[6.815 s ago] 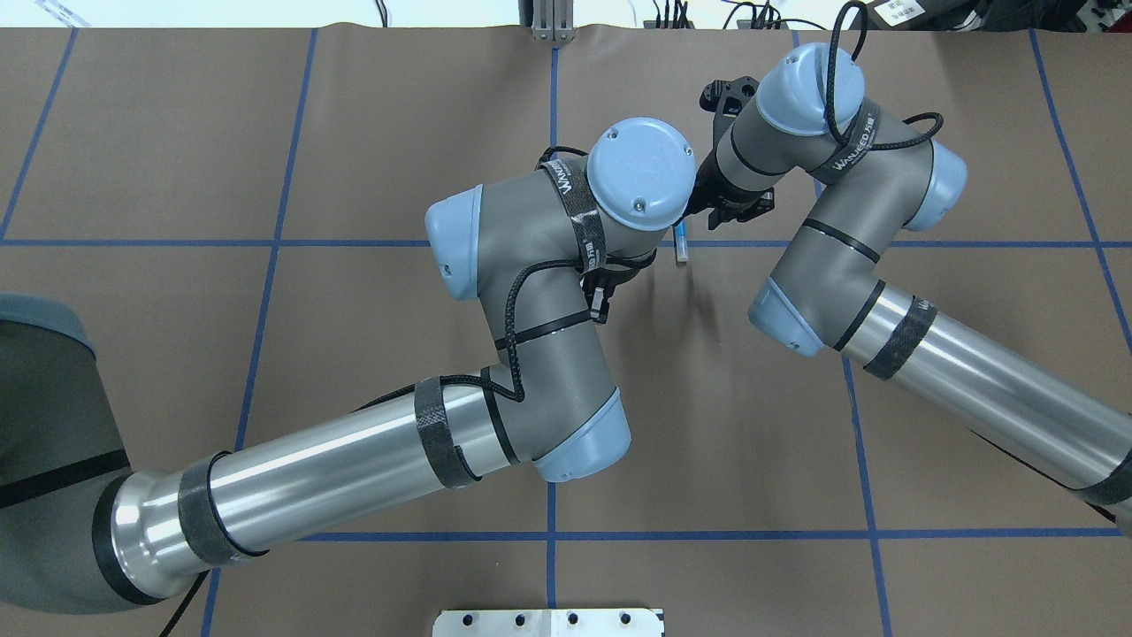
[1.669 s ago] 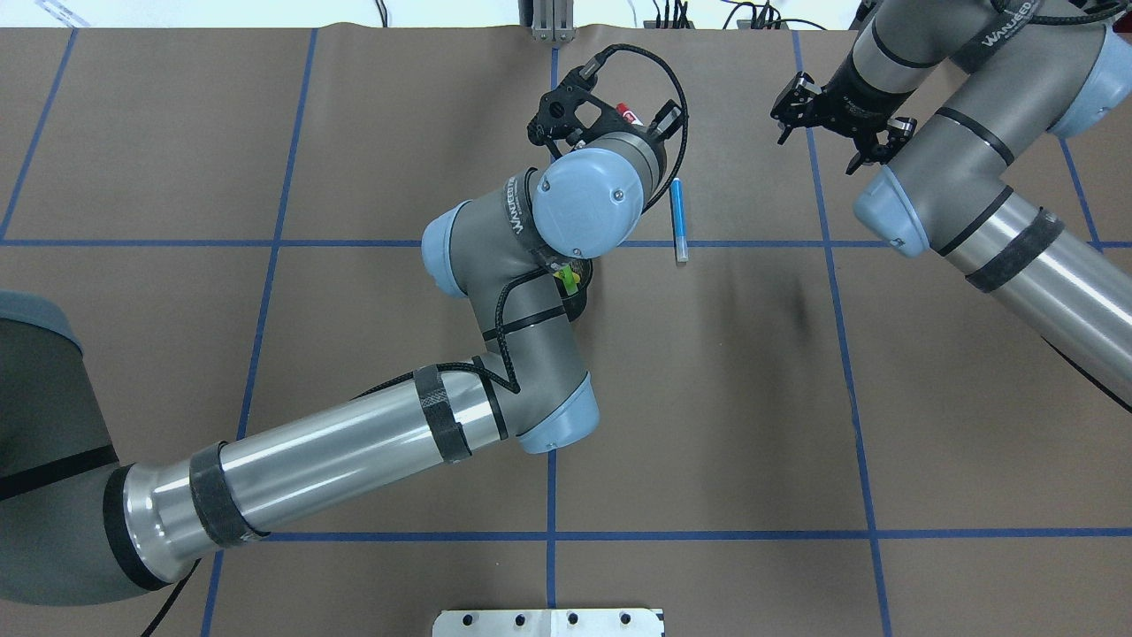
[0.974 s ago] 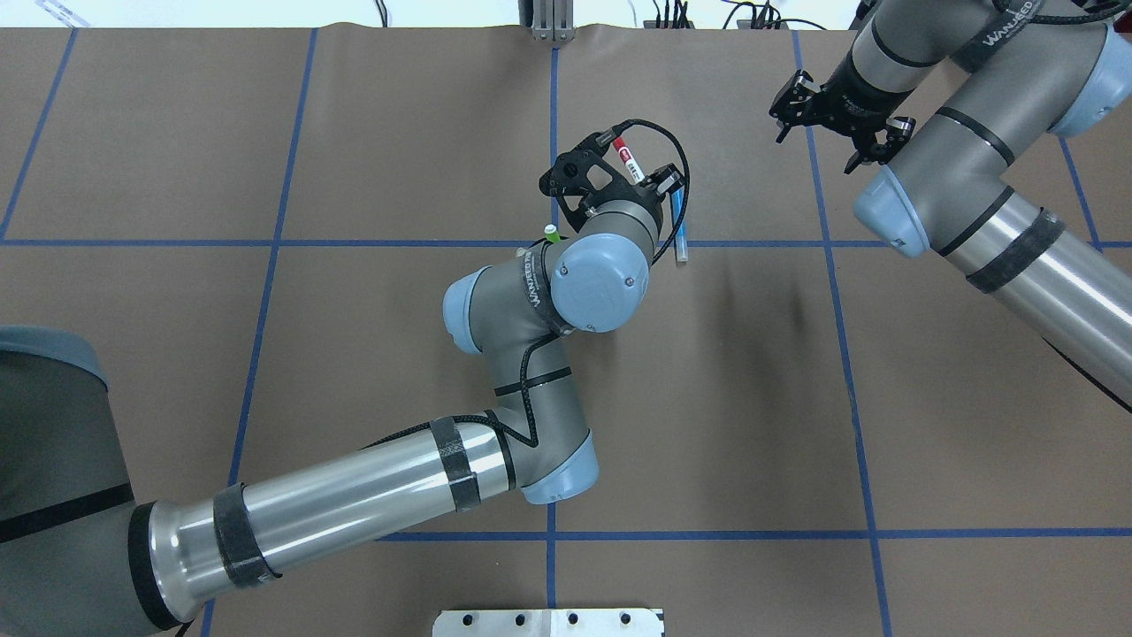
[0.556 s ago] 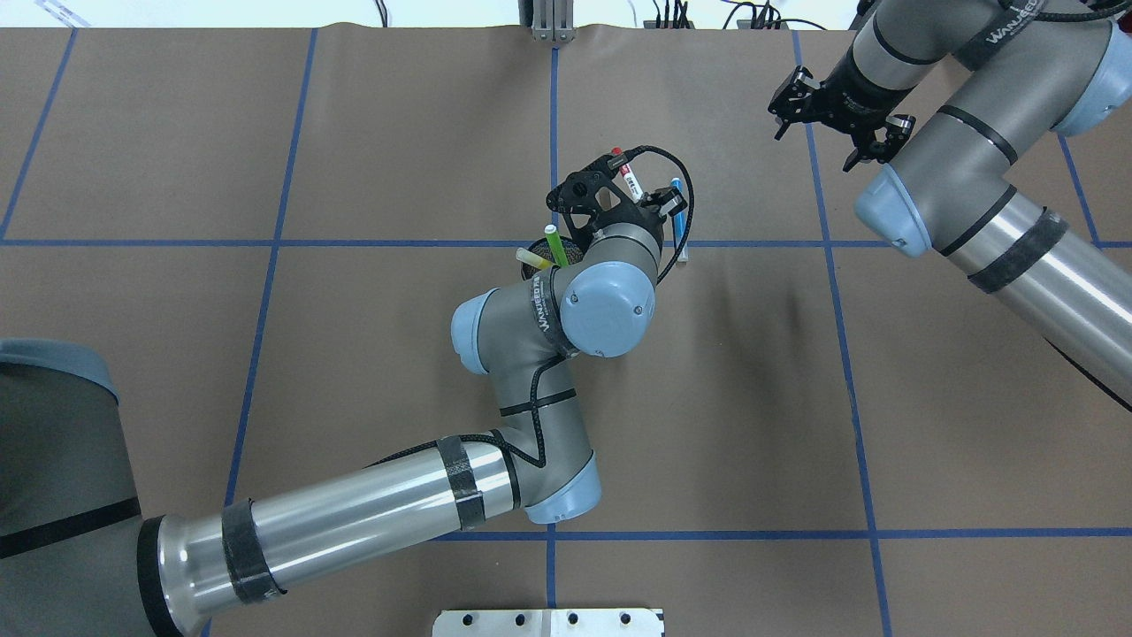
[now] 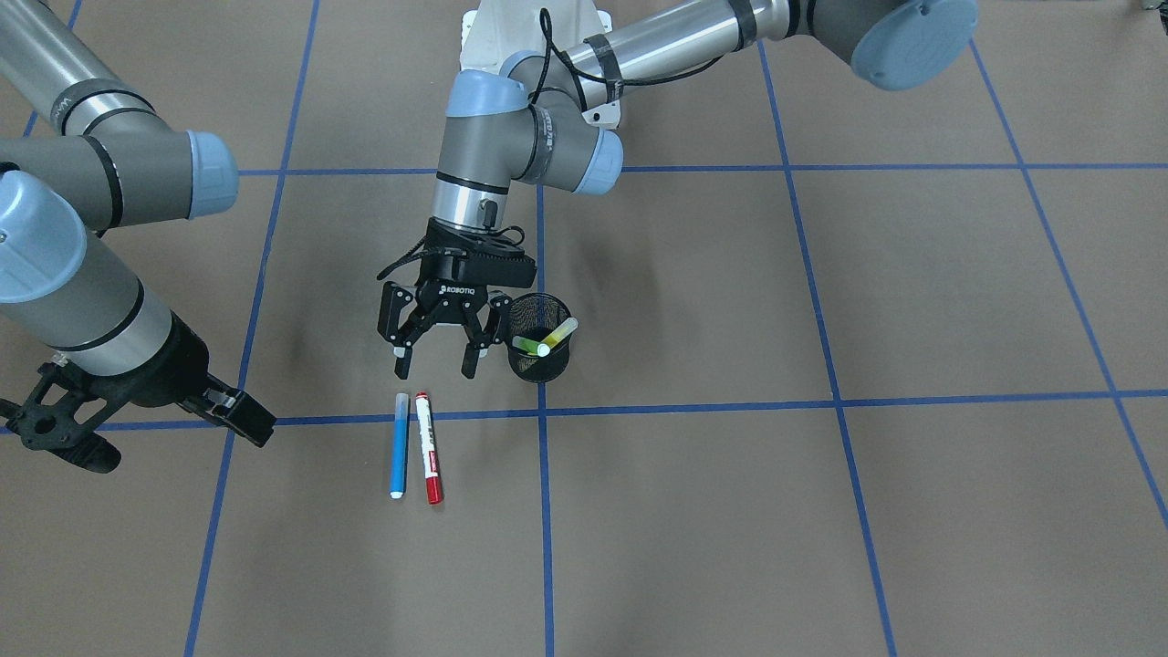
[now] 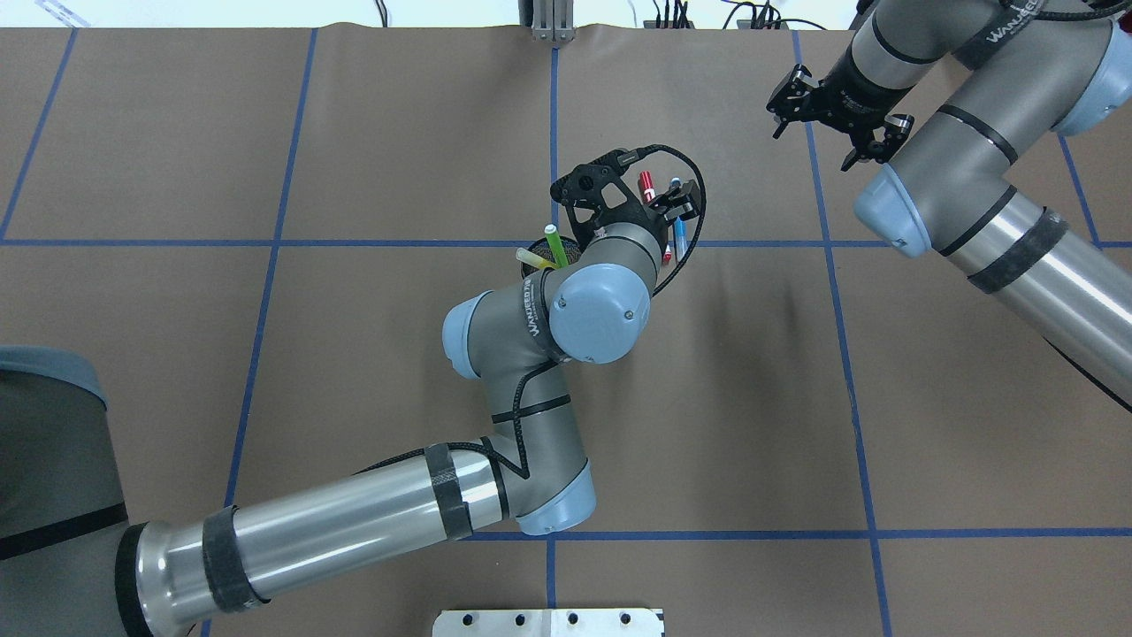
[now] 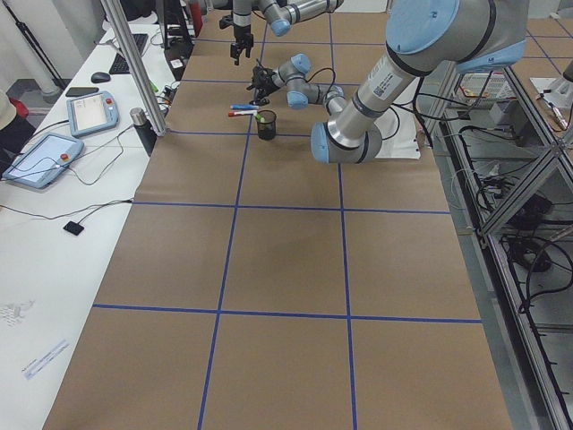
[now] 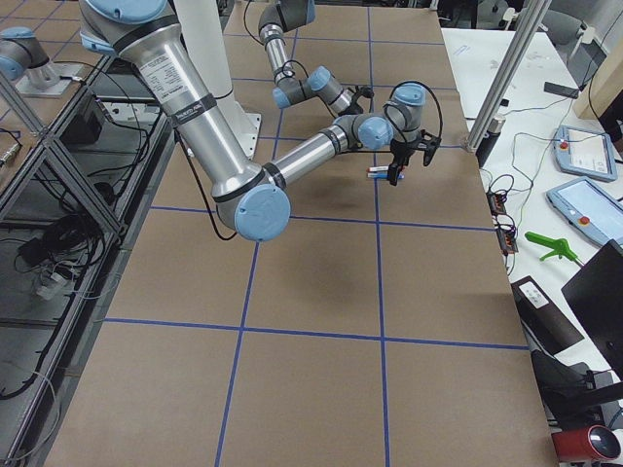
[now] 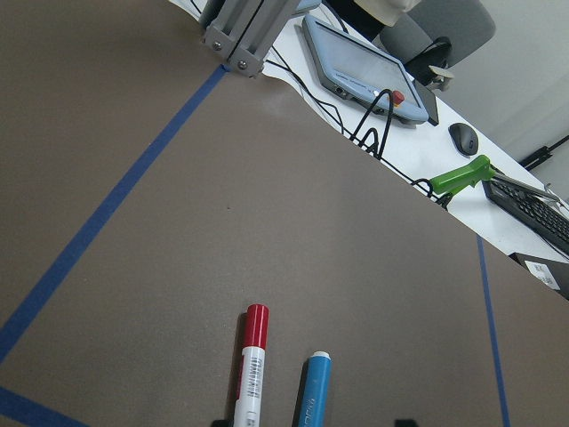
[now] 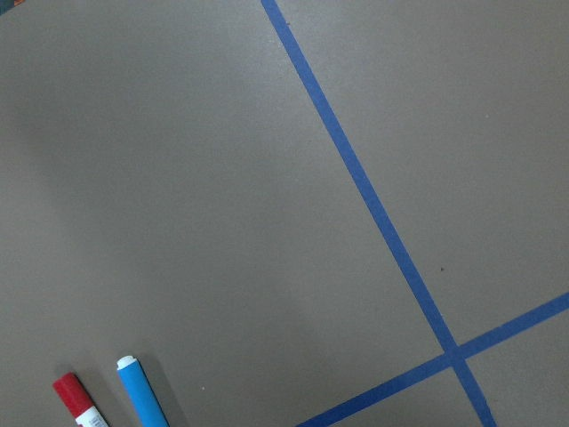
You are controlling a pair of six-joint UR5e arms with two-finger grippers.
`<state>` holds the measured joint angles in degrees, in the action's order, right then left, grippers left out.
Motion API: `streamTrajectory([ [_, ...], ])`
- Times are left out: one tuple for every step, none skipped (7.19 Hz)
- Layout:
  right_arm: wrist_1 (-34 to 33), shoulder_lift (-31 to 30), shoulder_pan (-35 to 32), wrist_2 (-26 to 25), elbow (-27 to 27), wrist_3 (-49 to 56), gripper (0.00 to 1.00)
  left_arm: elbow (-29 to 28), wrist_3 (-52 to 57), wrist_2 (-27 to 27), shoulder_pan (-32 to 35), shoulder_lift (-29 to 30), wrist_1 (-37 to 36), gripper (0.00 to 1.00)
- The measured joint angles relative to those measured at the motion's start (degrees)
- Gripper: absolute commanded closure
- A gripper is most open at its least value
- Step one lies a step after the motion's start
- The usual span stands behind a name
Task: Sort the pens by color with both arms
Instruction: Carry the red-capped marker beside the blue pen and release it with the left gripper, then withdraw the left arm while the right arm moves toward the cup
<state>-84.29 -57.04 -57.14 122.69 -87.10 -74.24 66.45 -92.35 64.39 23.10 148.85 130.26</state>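
Blue and red out on the paper: finding the blue pen [image 5: 399, 445] and the red-capped pen [image 5: 425, 447] lying flat on the table [image 5: 821, 511], parallel and just beside each other, on the operators' side of a blue tape line [image 5: 730, 403]. Judging these two as taken out, though possibly wanting more room between the colours before counting as sorted.

Finding the green pen [image 5: 523, 344] and the yellow pen [image 5: 558, 334] leaning together inside the black mesh cup [image 5: 532, 367], tops poking over the rim. Reckoning this pair as the work left, so putting the task at roughly halfway.

Seeing the left gripper [image 5: 434, 367] hanging over the table with jaws spread wide and carrying nothing, just beside the cup and a little to the robot's side of the two lying pens. Seeing the right gripper [image 5: 155, 436] hovering well apart at the side, likewise spread and empty.

Noting little standing in the way: expecting only the cup's narrow mouth and the closeness of the two pens inside to be making a clean pinch awkward. Noting an aluminium post [image 7: 134, 67] and tablets [image 7: 89, 112] on the operators' bench, well apart from the pens.
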Motion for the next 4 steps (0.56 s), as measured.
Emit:
streamTrajectory([
  [0.0, 0.0, 0.0, 0.0, 0.0, -0.02, 0.01, 5.37, 3.13, 1.7, 0.45, -2.02, -1.06, 0.01],
  [0.01, 0.0, 0.0, 0.0, 0.0, -0.05, 0.01, 11.07, 4.65, 4.28, 1.68, -3.4, -4.4, 0.01],
  [0.01, 0.0, 0.01, 0.0, -0.08, -0.08, 0.01, 17.36, 5.14, 8.1, 3.94, -4.55, -9.85, 0.01],
  [-0.03, 0.0, 0.04, -0.02, -0.18, -0.1, 0.01, 23.69, 5.25, 13.14, 7.06, -6.73, -15.21, 0.01],
])
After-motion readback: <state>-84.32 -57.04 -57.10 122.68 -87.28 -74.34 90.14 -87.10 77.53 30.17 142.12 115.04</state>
